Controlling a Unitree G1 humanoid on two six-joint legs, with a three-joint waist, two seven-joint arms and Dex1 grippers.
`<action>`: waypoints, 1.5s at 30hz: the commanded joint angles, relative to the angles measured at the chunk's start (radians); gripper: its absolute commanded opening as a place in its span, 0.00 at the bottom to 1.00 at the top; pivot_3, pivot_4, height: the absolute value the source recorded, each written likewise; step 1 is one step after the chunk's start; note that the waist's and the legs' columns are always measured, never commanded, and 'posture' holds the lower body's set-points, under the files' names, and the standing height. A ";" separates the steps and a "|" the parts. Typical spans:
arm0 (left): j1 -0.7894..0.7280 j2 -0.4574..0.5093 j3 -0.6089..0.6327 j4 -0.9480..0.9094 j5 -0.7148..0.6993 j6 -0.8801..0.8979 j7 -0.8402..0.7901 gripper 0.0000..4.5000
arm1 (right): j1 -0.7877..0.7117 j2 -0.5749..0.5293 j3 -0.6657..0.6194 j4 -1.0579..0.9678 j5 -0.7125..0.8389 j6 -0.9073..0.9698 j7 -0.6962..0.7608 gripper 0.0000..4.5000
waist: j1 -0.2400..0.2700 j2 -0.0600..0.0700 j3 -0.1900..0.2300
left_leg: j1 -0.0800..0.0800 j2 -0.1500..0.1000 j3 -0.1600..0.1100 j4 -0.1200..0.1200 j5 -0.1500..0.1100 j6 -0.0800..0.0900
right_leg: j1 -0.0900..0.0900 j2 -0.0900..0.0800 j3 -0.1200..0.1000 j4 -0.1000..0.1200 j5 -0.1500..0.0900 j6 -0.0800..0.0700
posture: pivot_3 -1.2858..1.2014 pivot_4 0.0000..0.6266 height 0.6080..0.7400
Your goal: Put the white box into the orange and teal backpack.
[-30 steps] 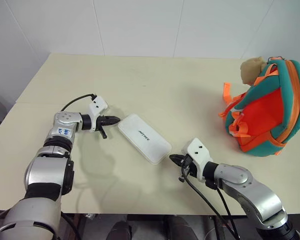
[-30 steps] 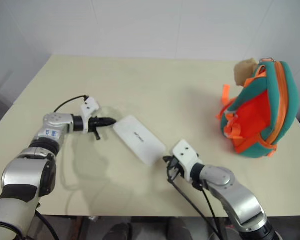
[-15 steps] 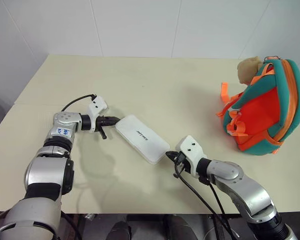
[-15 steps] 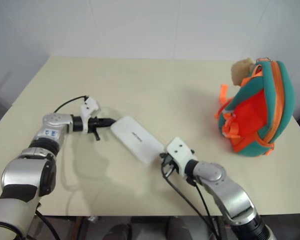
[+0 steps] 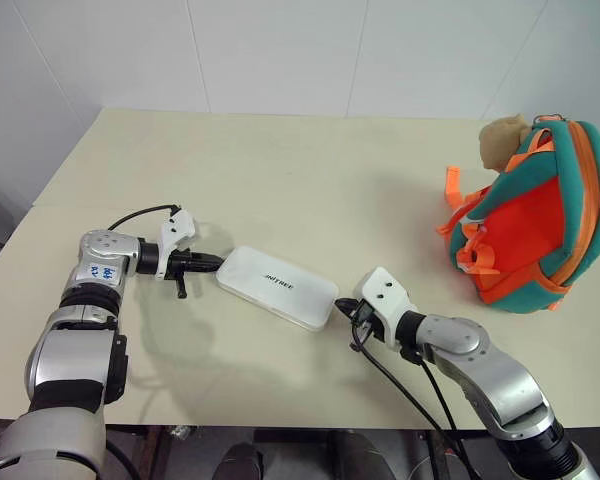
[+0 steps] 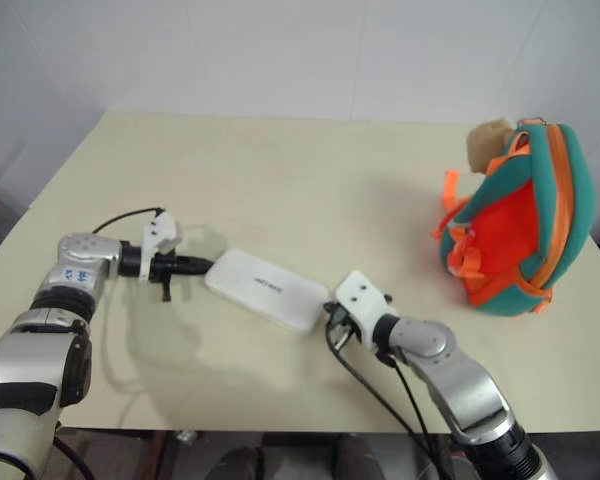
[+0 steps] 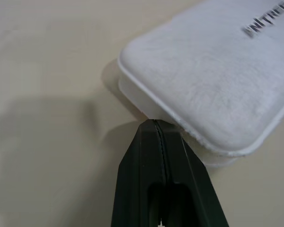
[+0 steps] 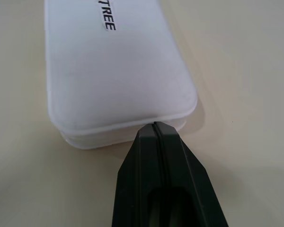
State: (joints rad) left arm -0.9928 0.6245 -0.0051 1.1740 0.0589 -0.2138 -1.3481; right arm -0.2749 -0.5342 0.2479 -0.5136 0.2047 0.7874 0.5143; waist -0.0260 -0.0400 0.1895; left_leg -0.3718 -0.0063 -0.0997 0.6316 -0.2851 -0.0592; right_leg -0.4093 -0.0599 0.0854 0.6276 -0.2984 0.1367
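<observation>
The white box point(image 5: 277, 288) with dark lettering lies flat on the table near the front, slanting a little from left to right. My left gripper point(image 5: 215, 263) is shut, its tip touching the box's left end point(image 7: 132, 90). At the opposite end point(image 8: 118, 127) my right gripper point(image 5: 342, 306) is shut too, its tip pressed against the box. Neither gripper holds anything. The orange and teal backpack point(image 5: 540, 215) stands upright at the far right of the table, well away from both grippers, with a tan plush toy point(image 5: 502, 140) at its top.
The cream table point(image 5: 310, 170) runs back to a white wall. Orange straps point(image 5: 458, 195) hang off the backpack's left side. Black cables trail from both wrists, the right one over the table's front edge.
The box has swung from a steep diagonal to lie more across the table. My left gripper drew back leftwards with the box's left end. My right gripper's tip now meets the box's right end.
</observation>
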 commanded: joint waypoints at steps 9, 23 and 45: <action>0.200 0.000 -0.068 -0.441 -0.077 0.161 -0.202 0.00 | -0.019 -0.063 -0.032 -0.040 0.021 -0.019 0.084 0.03 | -0.001 0.000 0.000 | -0.001 0.000 0.000 -0.001 0.000 0.000 | 0.000 0.000 0.000 0.000 0.000 0.000 | 0.52 0.24 1.00; 0.373 0.074 -0.085 -0.779 -0.149 0.353 -0.163 0.00 | 0.004 -0.104 -0.039 -0.067 0.037 -0.010 0.145 0.03 | -0.002 0.001 0.000 | 0.000 0.001 0.000 0.000 0.000 0.000 | 0.000 0.000 0.001 -0.002 0.000 -0.001 | 0.52 0.24 1.00; 0.361 0.090 -0.061 -0.749 -0.159 0.415 -0.070 0.00 | 0.022 -0.184 -0.075 0.021 -0.030 -0.113 0.206 0.03 | -0.001 0.001 0.000 | 0.000 0.000 0.000 0.000 0.000 0.000 | 0.000 0.000 0.001 -0.002 0.000 -0.001 | 0.52 0.24 1.00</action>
State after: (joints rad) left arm -0.6211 0.7023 -0.0698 0.4341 -0.0757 0.1882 -1.4254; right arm -0.2584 -0.7002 0.1994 -0.4802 0.1737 0.7009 0.7075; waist -0.0270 -0.0390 0.1900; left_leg -0.3716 -0.0058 -0.0994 0.6316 -0.2852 -0.0590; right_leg -0.4095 -0.0601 0.0859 0.6253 -0.2987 0.1361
